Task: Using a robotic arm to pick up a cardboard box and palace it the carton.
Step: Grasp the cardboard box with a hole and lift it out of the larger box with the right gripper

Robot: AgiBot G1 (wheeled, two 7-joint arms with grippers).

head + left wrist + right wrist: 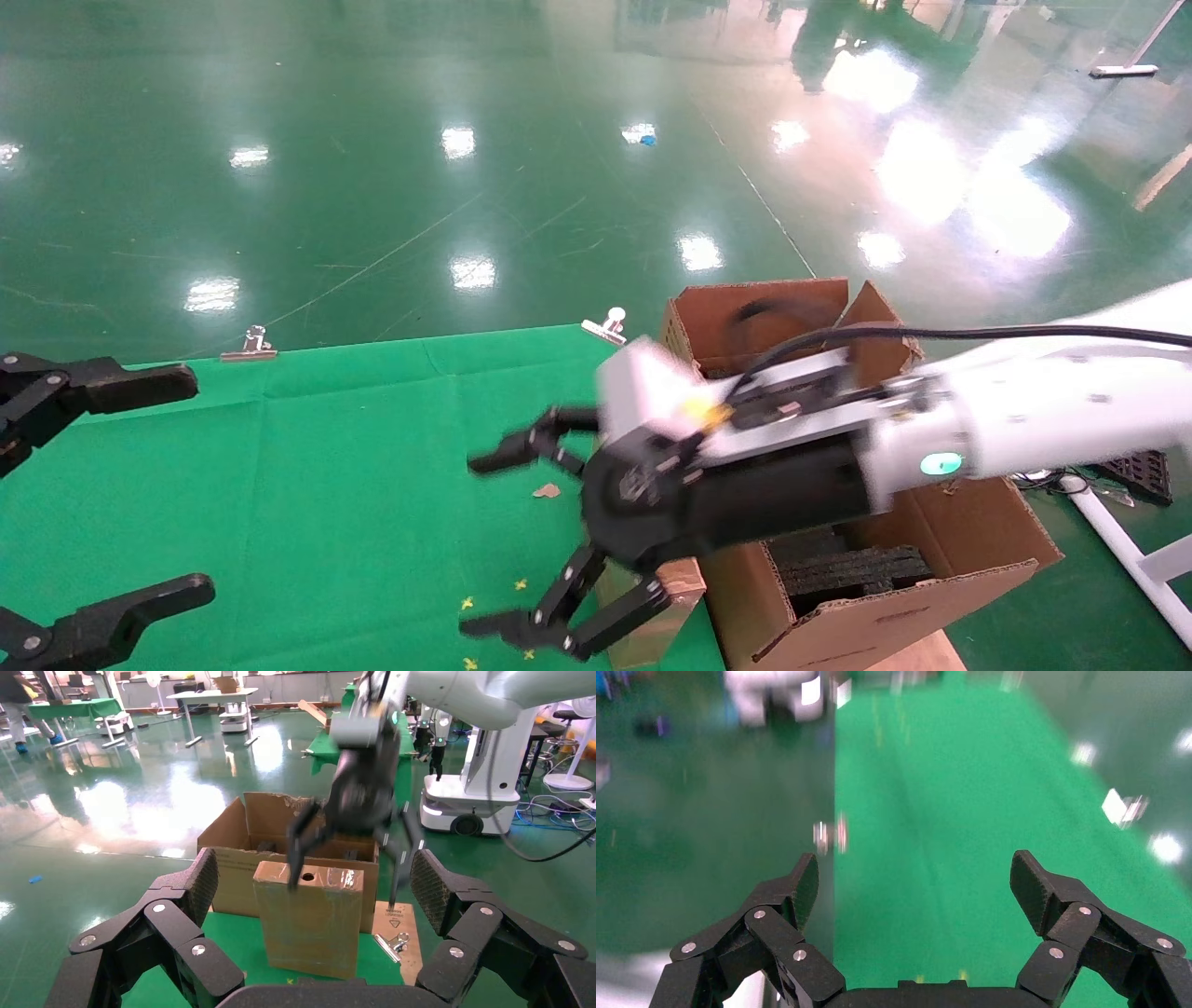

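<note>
The small brown cardboard box [313,920] stands upright on the green cloth, right against the carton [228,857], with a round hole near its top. In the head view only a sliver of the cardboard box [663,610] shows behind my right gripper [475,545]. That gripper, on the white robotic arm [1043,410], hangs open just above the box, its fingers spread wide, touching nothing. Only green cloth lies between its open fingers [916,881]. The carton [959,540] holds black foam blocks [857,568]. My left gripper [197,485] is parked open at the far left, facing the box.
Binder clips [247,345] [605,326] pin the green cloth [326,485] at its far edge, and another clip [393,941] lies by a flat cardboard sheet [400,917]. A white frame leg [1127,550] stands right of the carton. Shiny green floor lies beyond.
</note>
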